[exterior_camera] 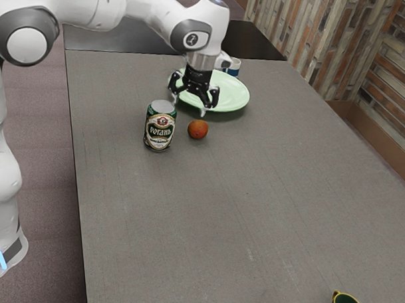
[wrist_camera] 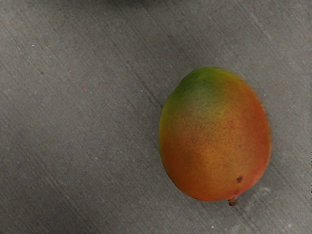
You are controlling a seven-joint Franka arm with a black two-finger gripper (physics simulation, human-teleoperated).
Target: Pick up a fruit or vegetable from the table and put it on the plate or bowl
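Note:
An orange-red mango (exterior_camera: 198, 129) with a green patch lies on the grey table, just to the exterior view's right of a green can. The wrist view looks straight down on the mango (wrist_camera: 215, 135) lying on the table top. My black gripper (exterior_camera: 193, 106) hangs open a little above the mango, its fingers spread with nothing between them. Behind the gripper lies a pale green plate (exterior_camera: 228, 96), partly covered by the hand.
A green and white can (exterior_camera: 159, 125) stands upright close beside the mango. A blue and white cup (exterior_camera: 231, 63) stands behind the plate. A small green-yellow object (exterior_camera: 343, 298) lies at the table's near right edge. A brick wall runs along the exterior view's right.

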